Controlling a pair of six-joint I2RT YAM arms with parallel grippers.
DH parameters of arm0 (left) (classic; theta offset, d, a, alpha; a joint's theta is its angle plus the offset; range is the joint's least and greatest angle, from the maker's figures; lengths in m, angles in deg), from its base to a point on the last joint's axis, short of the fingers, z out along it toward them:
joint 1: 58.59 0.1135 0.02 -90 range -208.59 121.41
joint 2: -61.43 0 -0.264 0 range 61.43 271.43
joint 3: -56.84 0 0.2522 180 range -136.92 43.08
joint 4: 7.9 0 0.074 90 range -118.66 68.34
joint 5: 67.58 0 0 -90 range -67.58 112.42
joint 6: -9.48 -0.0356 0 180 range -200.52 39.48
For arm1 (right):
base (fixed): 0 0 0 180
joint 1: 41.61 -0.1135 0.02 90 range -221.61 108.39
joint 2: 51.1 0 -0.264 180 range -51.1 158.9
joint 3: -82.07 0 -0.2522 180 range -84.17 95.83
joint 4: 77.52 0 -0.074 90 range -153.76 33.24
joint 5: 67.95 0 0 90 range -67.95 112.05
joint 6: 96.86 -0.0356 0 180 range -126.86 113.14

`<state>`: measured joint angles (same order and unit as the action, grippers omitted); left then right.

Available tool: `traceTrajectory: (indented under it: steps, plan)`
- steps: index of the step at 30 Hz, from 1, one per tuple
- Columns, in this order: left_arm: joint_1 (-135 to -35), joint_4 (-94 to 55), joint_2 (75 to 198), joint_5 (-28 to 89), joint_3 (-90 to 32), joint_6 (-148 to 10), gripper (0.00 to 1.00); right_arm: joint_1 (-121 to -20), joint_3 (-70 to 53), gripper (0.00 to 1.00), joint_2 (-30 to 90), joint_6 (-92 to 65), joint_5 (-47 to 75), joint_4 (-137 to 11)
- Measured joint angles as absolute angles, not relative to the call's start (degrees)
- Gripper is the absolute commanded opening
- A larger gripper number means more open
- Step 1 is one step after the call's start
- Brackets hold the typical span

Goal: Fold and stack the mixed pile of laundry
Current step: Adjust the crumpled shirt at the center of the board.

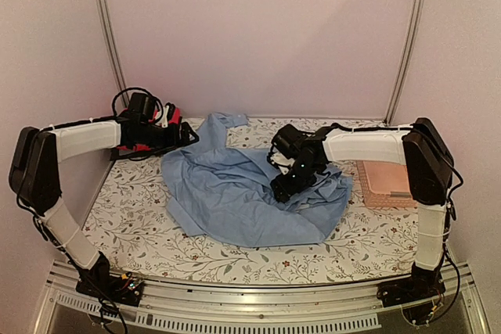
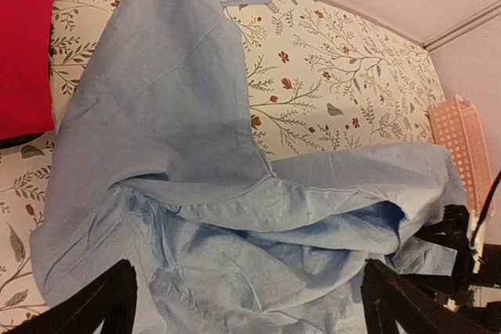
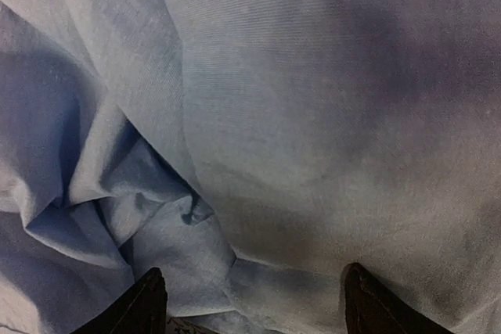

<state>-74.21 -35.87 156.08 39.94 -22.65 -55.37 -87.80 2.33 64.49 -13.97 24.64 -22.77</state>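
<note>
gaping wide, the right hand (image 3: 252, 271) sits low over the blue shirt (image 1: 227, 193).

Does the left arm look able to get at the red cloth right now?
Probably yes. The red cloth lies uncovered beside the left pincer, which is open but aimed at the blue shirt, so it must swing back.

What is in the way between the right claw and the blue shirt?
Nothing I can see. The right claw is open and points straight at the shirt from very close, with only blue cloth in front of it. The basket sits off to the side, not in the way.
</note>
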Motion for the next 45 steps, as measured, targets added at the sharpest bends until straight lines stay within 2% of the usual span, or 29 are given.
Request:
traceTrajectory:
  steps: [3, 5, 8, 13, 17, 19, 23, 30, 35, 36, 38, 39, 40, 42, 45]
  plan:
    - [-74.21, -35.85, 155.95, 39.94, -22.65, -55.39, 1.00, -88.09, 2.35, 0.77, 66.90, -13.95, 26.30, -23.82]
    - [-74.21, -35.85, 155.95, 39.94, -22.65, -55.39, 1.00, -88.13, 2.59, 0.65, 68.87, -13.78, 28.14, -24.21]
    - [-74.21, -35.87, 155.95, 39.96, -22.65, -55.41, 1.00, -88.15, 4.01, 0.37, 70.18, -13.82, 31.48, -23.97]
    - [-74.14, -35.87, 155.95, 39.87, -22.65, -55.41, 1.00, -88.22, 4.38, 0.31, 69.98, -13.75, 37.42, -23.60]
    - [-73.93, -35.85, 155.95, 39.87, -22.63, -55.43, 1.00, -88.19, 4.51, 0.09, 68.43, -13.08, 39.76, -22.11]
    - [-73.82, -35.87, 155.95, 39.87, -22.63, -55.46, 1.00, -88.17, 4.53, 0.02, 67.07, -12.84, 40.09, -21.35]
    - [-73.68, -35.85, 155.95, 39.87, -22.63, -55.43, 1.00, -88.02, 5.30, 0.00, 64.54, -12.05, 40.18, -19.67]
    - [-73.42, -35.81, 155.95, 39.72, -22.08, -55.43, 1.00, -84.65, 9.28, 0.00, 60.14, -10.26, 40.64, -17.15]
    - [-73.31, -35.81, 155.80, 38.71, -21.36, -55.37, 1.00, -71.98, 19.53, 0.01, 60.54, -8.97, 41.84, -21.83]
    - [-73.29, -35.68, 155.71, 38.39, -21.21, -55.33, 1.00, -68.74, 22.63, 0.13, 61.67, -9.01, 41.75, -22.42]
    - [-73.25, -35.39, 155.36, 38.01, -20.73, -55.15, 1.00, -62.47, 32.99, 0.59, 66.99, -9.21, 41.07, -24.30]
    - [-73.20, -35.26, 155.25, 37.84, -20.53, -55.06, 1.00, -60.59, 37.87, 0.71, 70.20, -9.47, 40.62, -25.26]
    - [-73.18, -35.20, 155.19, 37.69, -20.47, -54.93, 1.00, -58.16, 43.81, 0.76, 74.33, -9.38, 40.75, -26.14]
    - [-73.16, -35.07, 155.19, 37.53, -20.44, -54.82, 1.00, -55.69, 51.85, 0.78, 81.32, -8.97, 40.35, -25.85]
    - [-73.14, -34.89, 154.99, 37.71, -20.12, -54.82, 1.00, -55.43, 50.74, 0.78, 86.07, -8.38, 38.74, -24.67]
